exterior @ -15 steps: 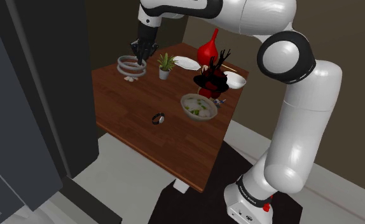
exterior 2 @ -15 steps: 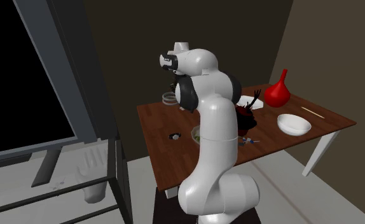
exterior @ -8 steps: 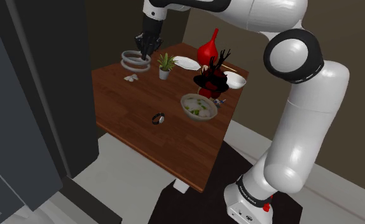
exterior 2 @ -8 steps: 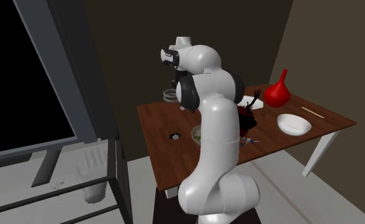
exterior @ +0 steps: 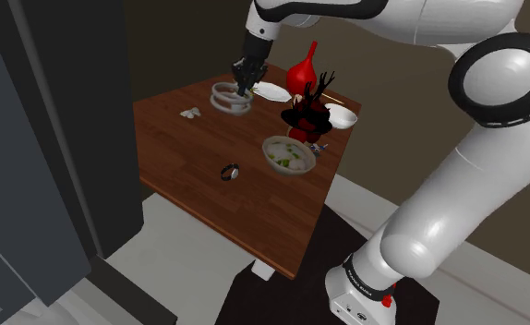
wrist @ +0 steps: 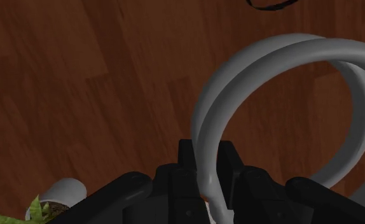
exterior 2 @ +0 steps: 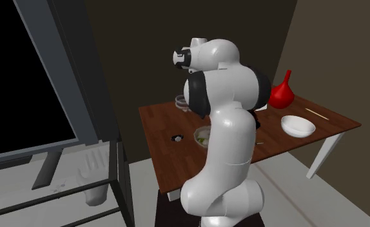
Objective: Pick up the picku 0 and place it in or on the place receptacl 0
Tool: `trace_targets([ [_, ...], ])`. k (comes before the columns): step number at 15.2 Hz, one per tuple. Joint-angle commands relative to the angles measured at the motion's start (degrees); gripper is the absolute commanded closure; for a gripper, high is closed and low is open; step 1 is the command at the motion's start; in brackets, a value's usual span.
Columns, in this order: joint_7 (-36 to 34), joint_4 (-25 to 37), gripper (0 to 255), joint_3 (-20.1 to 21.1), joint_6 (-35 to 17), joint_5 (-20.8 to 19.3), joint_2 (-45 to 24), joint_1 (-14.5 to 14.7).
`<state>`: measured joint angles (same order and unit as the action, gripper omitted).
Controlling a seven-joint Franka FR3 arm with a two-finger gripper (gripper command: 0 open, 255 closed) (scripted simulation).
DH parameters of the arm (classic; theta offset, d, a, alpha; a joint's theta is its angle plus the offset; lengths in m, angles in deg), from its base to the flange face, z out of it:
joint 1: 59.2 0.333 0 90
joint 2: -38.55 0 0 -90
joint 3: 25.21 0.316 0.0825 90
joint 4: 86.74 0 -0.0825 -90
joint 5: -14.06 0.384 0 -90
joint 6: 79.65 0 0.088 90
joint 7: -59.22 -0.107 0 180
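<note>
Gripping grey coil (exterior: 228,97) | fingers (wrist: 186,156) clamped on its rim | arm outstretched over table (exterior: 189,157)

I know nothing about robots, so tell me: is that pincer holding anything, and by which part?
Yes. The pincer is shut on the grey coiled ring, clasping one side of its round rim between the two fingers.

The shoulder view looks down from beside the arm (exterior: 439,212) across the whole worktop (exterior: 198,185). The second exterior view stands farther back and lower, behind the arm, which hides part of the same worktop. The wrist view looks along the fingers (wrist: 185,156), close above the wood, a grey ring (wrist: 251,63) clasped between them.
</note>
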<state>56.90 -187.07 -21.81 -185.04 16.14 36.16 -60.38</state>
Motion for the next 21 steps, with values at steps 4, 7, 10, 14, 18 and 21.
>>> trace_targets([
  [4, 4.3, -11.3, 255, -2.1, -1.2, 0.6, 9.9, -2.0],
  [7, 7.0, -16.7, 255, -3.7, -1.2, 0.4, 15.2, -3.1],
  [10, 9.7, -21.6, 255, -5.4, -0.8, 0.0, 20.4, -4.3],
  [14, 13.4, -27.0, 255, -8.1, 0.3, -1.2, 26.9, -6.0],
  [18, 15.4, -30.9, 255, -9.5, -0.4, -2.1, 30.0, -7.0],
  [21, 15.5, -33.1, 255, -9.6, -2.8, -2.1, 29.8, -7.1],
])
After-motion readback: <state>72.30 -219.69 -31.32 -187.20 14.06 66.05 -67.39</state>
